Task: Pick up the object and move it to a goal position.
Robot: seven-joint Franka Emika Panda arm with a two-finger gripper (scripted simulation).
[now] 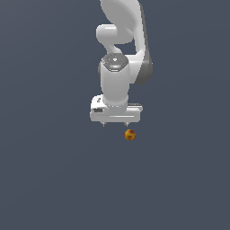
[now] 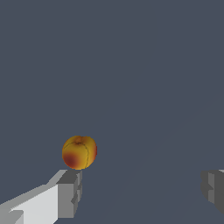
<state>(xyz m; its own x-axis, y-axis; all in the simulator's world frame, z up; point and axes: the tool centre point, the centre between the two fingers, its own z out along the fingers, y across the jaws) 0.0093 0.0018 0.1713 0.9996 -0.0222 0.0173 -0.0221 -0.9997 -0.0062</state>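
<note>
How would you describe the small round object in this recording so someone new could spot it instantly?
Find the white robot arm against the plain dark grey-blue background and follow it down to its wide white gripper. Just below the gripper, toward the exterior view's right, sits a tiny round orange-yellow peach with dark red blotches. It is the only coloured thing in the scene.

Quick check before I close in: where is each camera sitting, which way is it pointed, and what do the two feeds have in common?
Exterior view: off the arm, looking at the white arm, its gripper and the peach just beyond it, toward that view's right.
Wrist view: on the wrist, looking out past the gripper; both fingertips show, jaws wide apart, peach beside one fingertip, not between them.
Shared: peach and gripper.
</note>
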